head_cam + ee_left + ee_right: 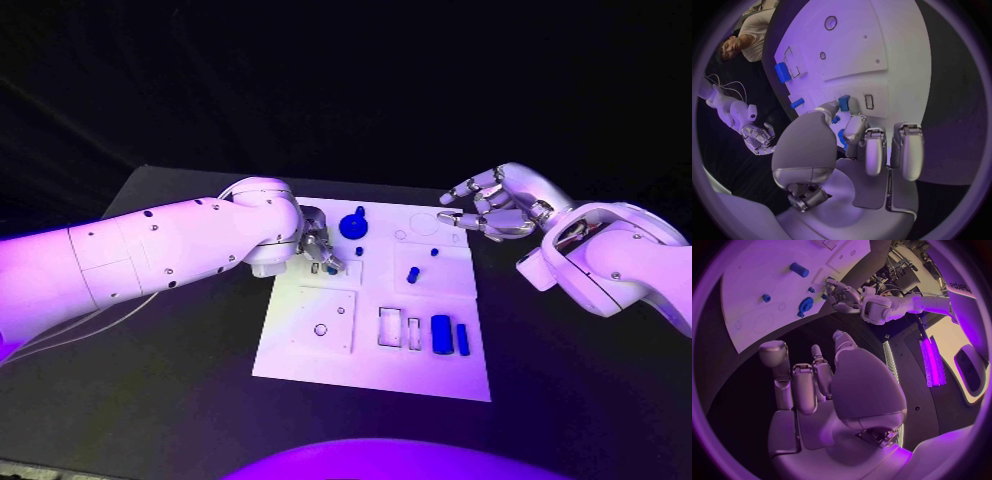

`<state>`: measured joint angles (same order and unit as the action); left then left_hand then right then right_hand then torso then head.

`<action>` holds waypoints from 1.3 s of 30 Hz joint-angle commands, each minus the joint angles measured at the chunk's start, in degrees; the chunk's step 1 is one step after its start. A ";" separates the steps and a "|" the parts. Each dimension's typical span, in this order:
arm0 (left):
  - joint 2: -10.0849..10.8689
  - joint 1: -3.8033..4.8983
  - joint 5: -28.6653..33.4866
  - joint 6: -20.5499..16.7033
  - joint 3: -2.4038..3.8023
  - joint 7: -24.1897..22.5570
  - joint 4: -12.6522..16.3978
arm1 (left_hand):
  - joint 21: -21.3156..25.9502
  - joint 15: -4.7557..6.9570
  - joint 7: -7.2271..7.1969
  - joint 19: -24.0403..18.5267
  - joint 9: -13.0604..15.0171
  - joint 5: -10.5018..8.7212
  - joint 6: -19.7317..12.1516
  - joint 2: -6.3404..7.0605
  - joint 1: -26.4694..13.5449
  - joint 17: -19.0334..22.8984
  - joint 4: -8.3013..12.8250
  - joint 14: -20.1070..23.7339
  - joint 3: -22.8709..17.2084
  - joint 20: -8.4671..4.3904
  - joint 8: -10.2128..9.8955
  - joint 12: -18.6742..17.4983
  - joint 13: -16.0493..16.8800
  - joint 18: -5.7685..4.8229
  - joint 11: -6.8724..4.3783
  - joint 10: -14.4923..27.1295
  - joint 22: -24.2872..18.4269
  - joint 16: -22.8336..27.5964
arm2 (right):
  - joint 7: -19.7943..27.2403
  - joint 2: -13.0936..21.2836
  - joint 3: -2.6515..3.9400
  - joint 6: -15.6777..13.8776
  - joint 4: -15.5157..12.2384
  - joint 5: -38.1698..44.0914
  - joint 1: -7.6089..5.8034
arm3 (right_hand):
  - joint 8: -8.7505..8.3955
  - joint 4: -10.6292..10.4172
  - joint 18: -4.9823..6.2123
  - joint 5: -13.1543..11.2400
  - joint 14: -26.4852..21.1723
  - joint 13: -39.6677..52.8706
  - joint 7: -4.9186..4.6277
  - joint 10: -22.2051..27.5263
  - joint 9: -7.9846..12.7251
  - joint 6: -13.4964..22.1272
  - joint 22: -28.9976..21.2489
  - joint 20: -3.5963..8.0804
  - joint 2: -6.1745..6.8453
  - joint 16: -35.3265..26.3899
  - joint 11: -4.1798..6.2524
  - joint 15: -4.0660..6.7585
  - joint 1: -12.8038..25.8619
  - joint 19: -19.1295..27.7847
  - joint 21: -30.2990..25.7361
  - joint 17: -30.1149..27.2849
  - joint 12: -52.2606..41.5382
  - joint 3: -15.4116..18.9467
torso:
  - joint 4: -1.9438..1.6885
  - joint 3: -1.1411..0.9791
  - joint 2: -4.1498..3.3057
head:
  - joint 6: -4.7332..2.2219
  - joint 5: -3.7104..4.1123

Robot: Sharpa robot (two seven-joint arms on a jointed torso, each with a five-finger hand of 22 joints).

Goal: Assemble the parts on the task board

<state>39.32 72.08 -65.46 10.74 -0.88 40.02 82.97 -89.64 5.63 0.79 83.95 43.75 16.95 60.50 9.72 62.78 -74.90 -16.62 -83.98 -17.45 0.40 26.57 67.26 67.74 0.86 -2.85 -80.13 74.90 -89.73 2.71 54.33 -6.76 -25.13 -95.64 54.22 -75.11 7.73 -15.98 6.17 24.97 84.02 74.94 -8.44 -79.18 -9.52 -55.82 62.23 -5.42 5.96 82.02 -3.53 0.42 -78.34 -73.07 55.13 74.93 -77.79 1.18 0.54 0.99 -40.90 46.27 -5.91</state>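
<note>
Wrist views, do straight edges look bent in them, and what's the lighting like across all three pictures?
Left wrist view: the white rectangular task board bows into a curve. Right wrist view: its edge bends likewise, and a bright violet light bar glows. Head view: violet light tints the board, dark surroundings.

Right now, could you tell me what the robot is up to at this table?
It is assembling small blue parts on the white task board. The left hand is down at the board's far left, pinching a small blue piece in its fingers, close to a round blue part. The right hand hovers off the far right corner, fingers apart, holding nothing. More blue pieces lie near the board's front right.
</note>
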 commanded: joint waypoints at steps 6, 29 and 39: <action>-0.14 -0.01 -0.09 -0.52 0.02 2.51 0.03 | -0.36 0.16 0.21 6.05 0.13 -0.21 0.31 -0.43 -1.70 -15.10 -0.03 -6.02 3.51 -0.23 -0.29 0.36 0.20 -0.86 0.04 -0.42 15.10 -0.27 | 0.49 0.04 0.00 0.85 -0.04 0.16 0.07 | 0.23 -0.07 1.18 0.36 2.60 2.07 0.21 0.45 -0.09 0.18 -0.06 0.04 -0.01 -0.36 0.05 0.34 0.63 0.19 -0.27 1.38 0.20 0.40 | -0.01 0.03 0.05 | -0.08 -0.03; 1.84 0.66 2.02 -3.02 1.38 2.22 2.18 | -0.36 0.03 0.43 6.05 0.33 0.08 -0.47 -1.66 -0.75 -15.10 0.15 -6.02 9.80 -0.15 -0.85 -1.57 -1.60 -0.86 0.23 0.84 15.10 -0.27 | 0.46 0.03 0.00 0.91 0.43 0.12 0.39 | 0.26 -0.17 1.20 0.37 2.59 2.09 0.20 0.41 -0.09 0.23 -0.15 0.05 0.00 -0.41 0.05 0.33 0.87 0.23 -0.44 1.35 0.16 0.53 | -0.06 0.01 0.16 | -0.92 0.22; 2.35 5.29 2.33 -1.04 2.19 1.82 -0.24 | 0.49 -0.77 1.66 5.04 -1.44 0.17 -2.56 -2.38 2.05 -15.10 -0.02 -6.02 12.33 0.43 -3.62 -4.69 -4.58 -0.45 1.23 2.76 13.45 -0.27 | 0.32 -0.18 -0.01 0.97 0.92 0.10 0.53 | 0.27 -0.20 1.17 0.38 2.61 2.16 0.21 0.34 -0.09 0.24 -0.04 0.05 -0.01 -0.35 0.05 0.33 0.93 0.15 -0.31 1.45 0.09 0.56 | 0.00 -0.03 0.04 | -1.64 0.15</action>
<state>41.84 77.20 -63.87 8.60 1.33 40.04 83.17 -89.35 5.10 2.55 83.95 42.41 16.95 58.24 7.16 64.30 -74.93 -16.62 -84.07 -5.23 0.41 23.11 62.73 63.24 0.86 -1.51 -77.74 74.90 -89.73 2.72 54.23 -6.76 -24.96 -94.75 54.20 -74.64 7.73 -16.14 7.06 24.97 84.02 74.92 -8.44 -79.18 -9.55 -55.82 62.16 -5.42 5.97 81.80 -3.53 0.42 -77.89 -73.07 54.89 74.91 -77.79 1.34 0.51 0.97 -40.81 44.79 -5.73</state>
